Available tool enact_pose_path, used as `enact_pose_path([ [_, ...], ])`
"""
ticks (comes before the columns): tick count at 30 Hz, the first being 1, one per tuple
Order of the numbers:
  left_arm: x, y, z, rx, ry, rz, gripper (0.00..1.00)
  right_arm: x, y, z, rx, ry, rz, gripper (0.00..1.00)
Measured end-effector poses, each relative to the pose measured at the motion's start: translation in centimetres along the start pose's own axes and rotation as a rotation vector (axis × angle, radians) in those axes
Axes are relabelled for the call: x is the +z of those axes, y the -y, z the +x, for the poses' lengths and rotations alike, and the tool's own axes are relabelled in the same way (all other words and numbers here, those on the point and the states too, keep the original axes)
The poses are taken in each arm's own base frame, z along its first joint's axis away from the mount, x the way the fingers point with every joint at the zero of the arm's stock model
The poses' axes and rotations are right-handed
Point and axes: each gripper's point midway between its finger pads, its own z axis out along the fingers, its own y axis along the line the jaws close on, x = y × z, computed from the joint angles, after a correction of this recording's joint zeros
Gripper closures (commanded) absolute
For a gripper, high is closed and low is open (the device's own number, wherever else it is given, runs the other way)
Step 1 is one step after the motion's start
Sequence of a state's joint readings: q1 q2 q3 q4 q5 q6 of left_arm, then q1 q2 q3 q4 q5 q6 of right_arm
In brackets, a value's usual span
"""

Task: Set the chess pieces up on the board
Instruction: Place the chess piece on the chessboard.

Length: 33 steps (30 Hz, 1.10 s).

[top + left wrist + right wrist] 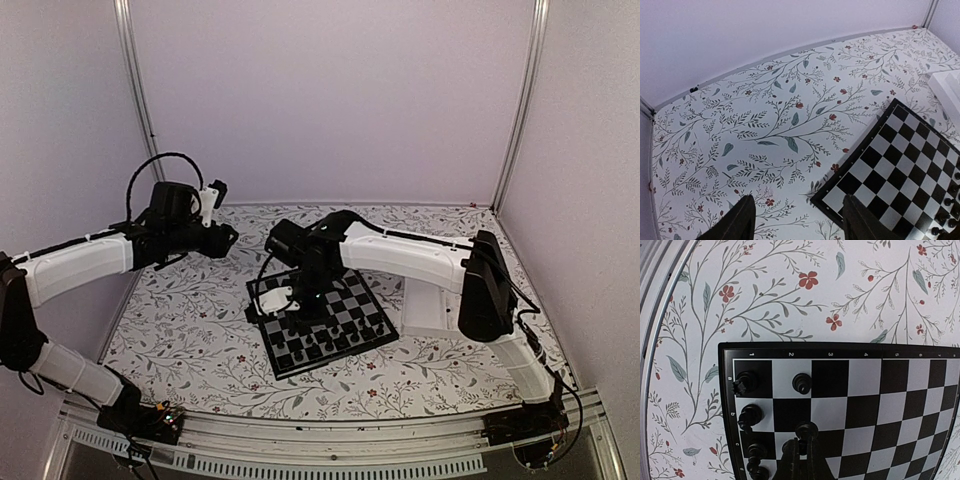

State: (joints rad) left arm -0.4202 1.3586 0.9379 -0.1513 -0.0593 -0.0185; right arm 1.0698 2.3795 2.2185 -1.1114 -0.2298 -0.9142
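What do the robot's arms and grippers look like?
The left arm and right arm have smooth white shells between black joints. A black cable loops over the left one; another runs along the right. The left gripper and right gripper each have two dark, tapering fingers.

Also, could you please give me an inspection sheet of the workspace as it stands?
Surface: floral tabletop, flat.
Job's things: board on it; black chess pieces along one edge.
Clutter: white tray beside the board.
Grippers: left gripper open, empty, clear of the board; right gripper over the board, fingers close together at one black piece, grip unclear.
Cables: black cable looped over the left arm.
Surroundings: plain walls.
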Motion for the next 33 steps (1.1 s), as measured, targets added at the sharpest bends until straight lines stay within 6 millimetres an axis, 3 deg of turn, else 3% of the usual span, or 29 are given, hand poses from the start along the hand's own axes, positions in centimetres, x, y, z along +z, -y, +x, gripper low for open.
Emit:
enact_pose_path([
  [7,-1.3,0.1,-1.4,-0.003,0.048,0.009,0.39,1.6,-1.1,0.5,-0.001,-0.041,-0.039,0.98],
  [33,-1.3,0.8,-1.4,-0.002,0.049,0.051,0.39,3.0,-1.4,1.2,0.015,-0.065,-0.061,0.87],
])
